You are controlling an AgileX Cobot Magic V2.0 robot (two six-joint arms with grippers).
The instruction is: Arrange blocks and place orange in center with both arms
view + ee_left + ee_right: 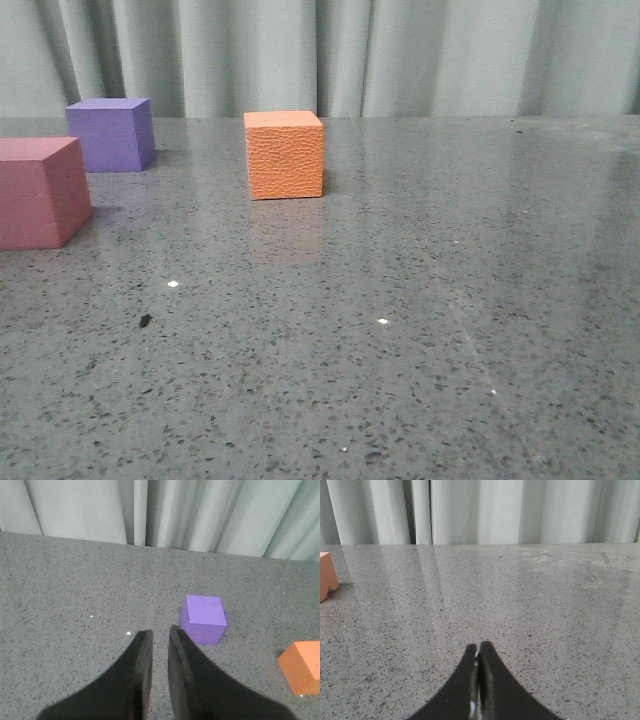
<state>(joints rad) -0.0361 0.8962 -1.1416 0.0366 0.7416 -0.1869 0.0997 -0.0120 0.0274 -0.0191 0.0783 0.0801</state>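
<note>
In the front view the orange cube (285, 155), with a pebbled surface, stands near the table's middle toward the back. The purple cube (112, 133) stands at the back left, and the pinkish-red cube (40, 192) is at the left edge, nearer than the purple one. No gripper shows in the front view. My left gripper (160, 630) holds nothing, its jaws a narrow gap apart. It hovers above the table, with the purple cube (203, 619) just beyond its fingertip and the orange cube (303, 667) off to the side. My right gripper (479, 645) is shut and empty. The orange cube's corner (327, 575) shows at that view's edge.
The table is a grey speckled stone surface (400, 330) with a few white flecks and one dark fleck (146, 320). A pale pleated curtain (400, 50) hangs behind the table's far edge.
</note>
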